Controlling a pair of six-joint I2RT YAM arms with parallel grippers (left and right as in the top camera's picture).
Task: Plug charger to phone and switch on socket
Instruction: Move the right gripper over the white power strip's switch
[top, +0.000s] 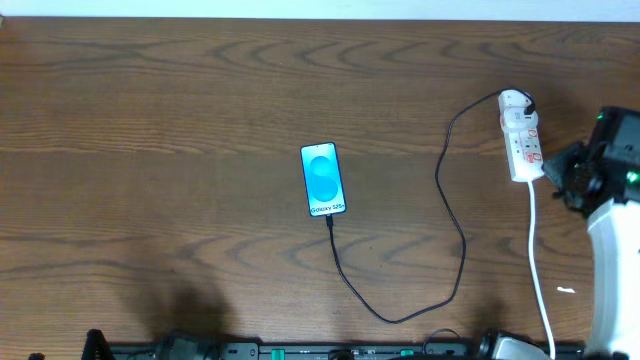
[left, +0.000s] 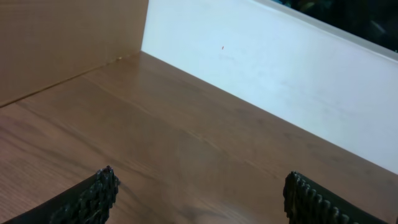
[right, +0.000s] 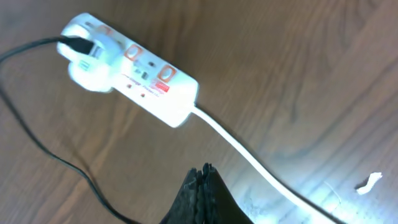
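The phone lies flat at the table's middle, its blue screen up. The charger, a thin black cable, meets the phone's near end and loops right and back to the socket. Whether its tip is seated in the phone I cannot tell. The socket is a white strip with red marks and a black plug in its far end. My right gripper is shut on nothing, just right of the socket's near end and not touching it. My left gripper is open over bare wood.
A white cord runs from the socket toward the table's front edge, passing close beside my right gripper. A small white scrap lies to its right. A white wall borders the table ahead of the left gripper.
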